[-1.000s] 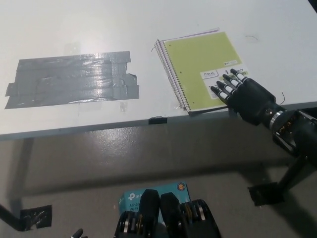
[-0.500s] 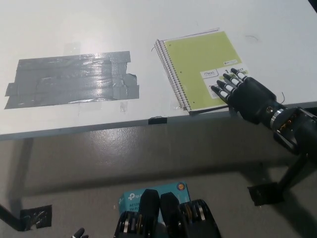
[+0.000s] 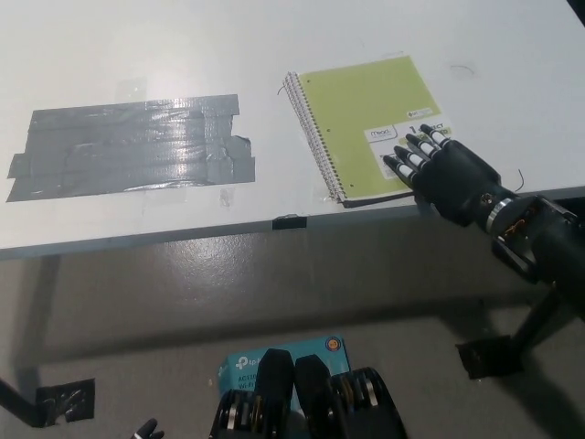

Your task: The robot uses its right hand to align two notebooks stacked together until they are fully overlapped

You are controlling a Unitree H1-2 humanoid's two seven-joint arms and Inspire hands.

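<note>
A lime-green spiral notebook (image 3: 366, 117) lies on the white table (image 3: 137, 55), its wire spine along the left side. Under it only a thin edge of a second notebook (image 3: 373, 200) shows at the near side; the two look nearly overlapped. My black right hand (image 3: 441, 169) rests flat on the green cover's near right corner, fingers spread and pressing down, holding nothing. Only a tip of my black left hand (image 3: 143, 431) peeks in at the bottom edge of the picture.
A big patch of grey duct tape (image 3: 132, 144) covers the table's left part. A small black clip (image 3: 289, 222) sits on the near table edge. Below the table, a teal box (image 3: 239, 366) lies on the floor, and a black stand base (image 3: 494, 355) stands at right.
The purple strip of the lower notebook at the far edge has vanished under the green cover. My right hand has slid slightly left and away with the notebook.
</note>
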